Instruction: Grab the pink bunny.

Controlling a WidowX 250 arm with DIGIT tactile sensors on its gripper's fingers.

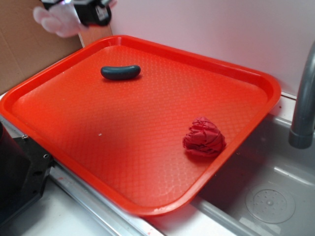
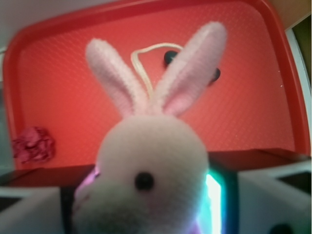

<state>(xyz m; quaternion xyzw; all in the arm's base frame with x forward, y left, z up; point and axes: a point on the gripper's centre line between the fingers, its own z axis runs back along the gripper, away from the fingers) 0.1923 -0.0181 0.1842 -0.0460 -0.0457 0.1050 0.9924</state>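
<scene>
The pink bunny (image 2: pixel 151 165) fills the wrist view, its whitish head wedged between the two fingers and its pale pink ears pointing up over the red tray. My gripper (image 2: pixel 148 209) is shut on it. In the exterior view the gripper (image 1: pixel 81 12) hangs high above the tray's far left corner, at the frame's top edge, with the pink bunny (image 1: pixel 56 20) showing as a blurred pale pink lump on its left side.
The red tray (image 1: pixel 147 196) holds a dark green sausage-shaped thing (image 1: pixel 120 72) near its far side and a dark red crumpled cloth ball (image 1: pixel 204 137) near its right rim. A grey sink (image 1: pixel 275 196) and faucet (image 1: pixel 305 103) lie to the right.
</scene>
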